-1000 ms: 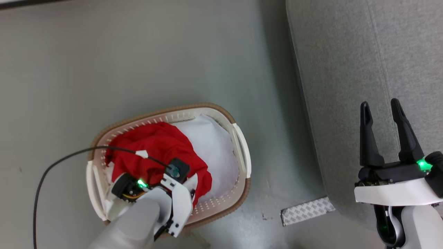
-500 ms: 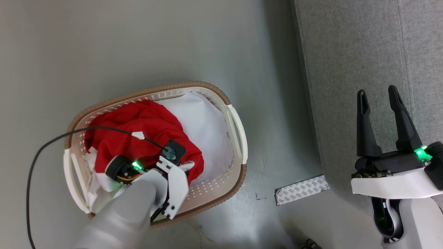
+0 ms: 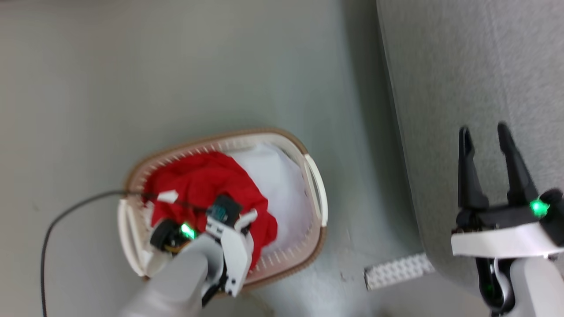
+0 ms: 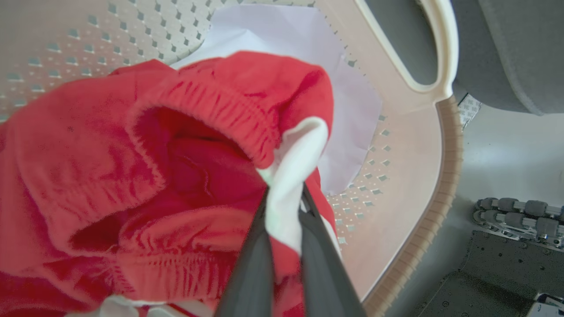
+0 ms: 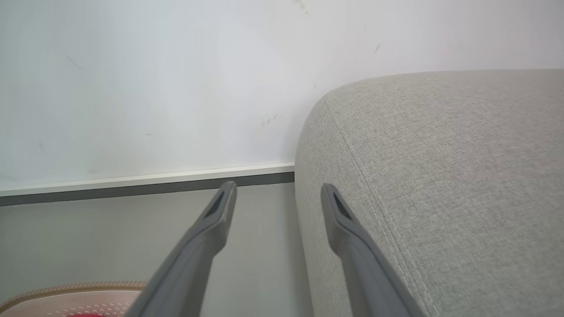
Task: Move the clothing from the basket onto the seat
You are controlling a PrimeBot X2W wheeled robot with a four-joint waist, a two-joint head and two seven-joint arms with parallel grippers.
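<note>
The basket (image 3: 211, 139), white with a brown rim, stands on the grey floor left of the seat (image 3: 476, 88). Red clothing (image 3: 207, 185) lies bunched in its left half. My left arm reaches down into it. In the left wrist view my left gripper (image 4: 284, 192) is shut on a white-and-red fold of the clothing (image 4: 176, 145), just above the basket's holed wall (image 4: 396, 167). My right gripper (image 3: 483, 130) stands open and holds nothing, over the seat's front edge. In the right wrist view the right gripper (image 5: 277, 189) points along the seat's rounded corner (image 5: 440, 176).
A white sheet (image 3: 277, 189) lines the basket's right half. A black cable (image 3: 70, 211) runs from my left wrist over the basket's left rim. A pale patterned strip (image 3: 396, 270) lies on the floor at the seat's corner. A wall with a skirting board (image 5: 145, 180) stands beyond.
My left gripper has shut on a fold of the clothing inside the basket. The head camera has shifted, and its picture is now blurred. The right arm has kept its pose.
</note>
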